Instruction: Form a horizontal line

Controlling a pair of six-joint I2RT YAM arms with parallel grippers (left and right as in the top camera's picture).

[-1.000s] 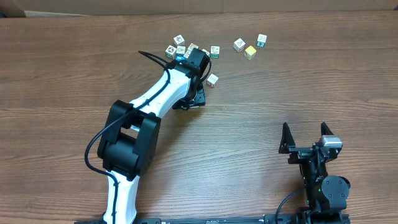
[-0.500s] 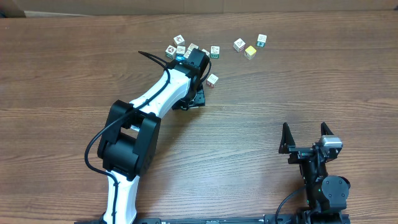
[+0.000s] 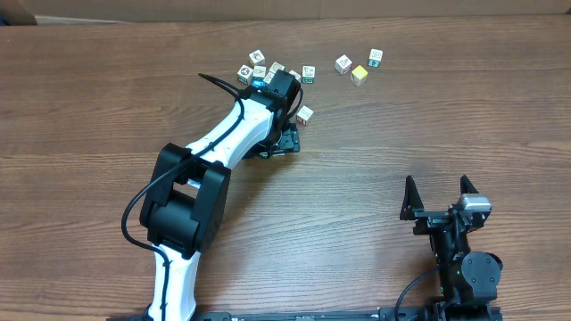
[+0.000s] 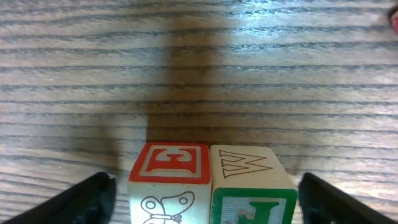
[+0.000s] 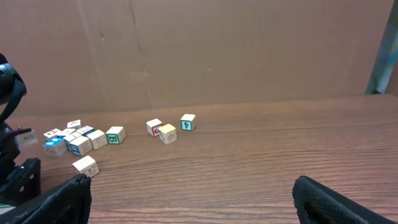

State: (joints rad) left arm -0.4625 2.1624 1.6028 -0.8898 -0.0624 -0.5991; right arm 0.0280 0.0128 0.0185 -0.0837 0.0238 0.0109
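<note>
The horizontal line shows only in the left wrist view, as two cubes touching side by side. One is a red-topped cube (image 4: 169, 180) with a butterfly face. The other is a cube with a W on top and a green face (image 4: 249, 186). My left gripper (image 4: 208, 200) is open around this pair, its fingers (image 4: 87, 200) apart from both cubes. From overhead, the left gripper (image 3: 281, 138) covers the pair, just below the loose clump of cubes (image 3: 263, 71). Near the front right edge my right gripper (image 3: 437, 192) is open with nothing in it.
A single cube (image 3: 305, 114) lies just right of the left gripper. A yellow-faced cube (image 3: 359, 75) and two more cubes (image 3: 343, 64) (image 3: 376, 58) sit at the back. A cardboard wall (image 5: 199, 50) stands behind the table.
My left gripper's jaws have spread apart and let go of the two cubes between them. The right arm has not moved.
</note>
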